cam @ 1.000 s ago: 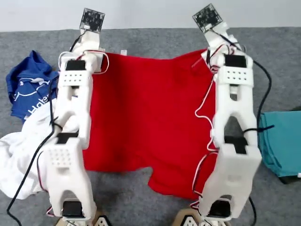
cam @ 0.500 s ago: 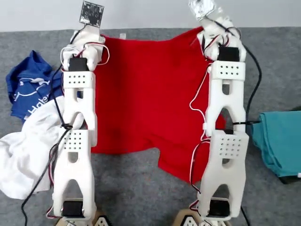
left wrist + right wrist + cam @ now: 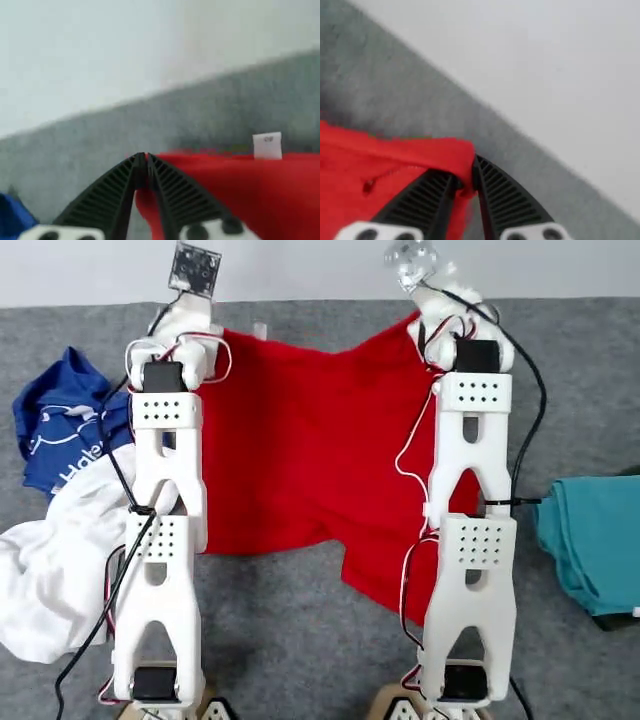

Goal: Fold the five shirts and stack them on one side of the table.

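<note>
Though stretched wide, the red shirt [image 3: 300, 440] dips along its far edge.

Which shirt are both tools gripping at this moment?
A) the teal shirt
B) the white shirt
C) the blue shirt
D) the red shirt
D: the red shirt is pinched at its far edge by the left tool and the right tool, each shut on the red cloth in its own wrist view.
</note>
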You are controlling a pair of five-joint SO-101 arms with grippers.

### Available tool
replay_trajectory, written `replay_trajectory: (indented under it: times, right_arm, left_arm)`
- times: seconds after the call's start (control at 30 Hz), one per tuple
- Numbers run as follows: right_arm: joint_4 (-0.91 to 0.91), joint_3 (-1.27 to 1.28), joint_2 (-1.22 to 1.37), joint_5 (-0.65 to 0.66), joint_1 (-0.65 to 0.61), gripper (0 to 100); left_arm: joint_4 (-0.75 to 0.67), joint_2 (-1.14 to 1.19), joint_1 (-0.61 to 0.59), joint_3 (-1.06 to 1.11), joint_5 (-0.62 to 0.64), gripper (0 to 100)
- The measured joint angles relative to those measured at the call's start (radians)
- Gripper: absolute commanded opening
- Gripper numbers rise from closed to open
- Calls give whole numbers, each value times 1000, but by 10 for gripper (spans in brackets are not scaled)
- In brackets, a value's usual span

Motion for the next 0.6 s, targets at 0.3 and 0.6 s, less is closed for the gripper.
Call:
replay_trajectory:
  times: [0.3, 0.6]
  right_arm:
    - [365, -89, 0, 0, -2, 9]
    - [654, -193, 0, 0, 5, 9]
  left_arm:
    - [454, 2, 6, -81, -180, 2]
    - [571, -23, -26, -41, -308, 2]
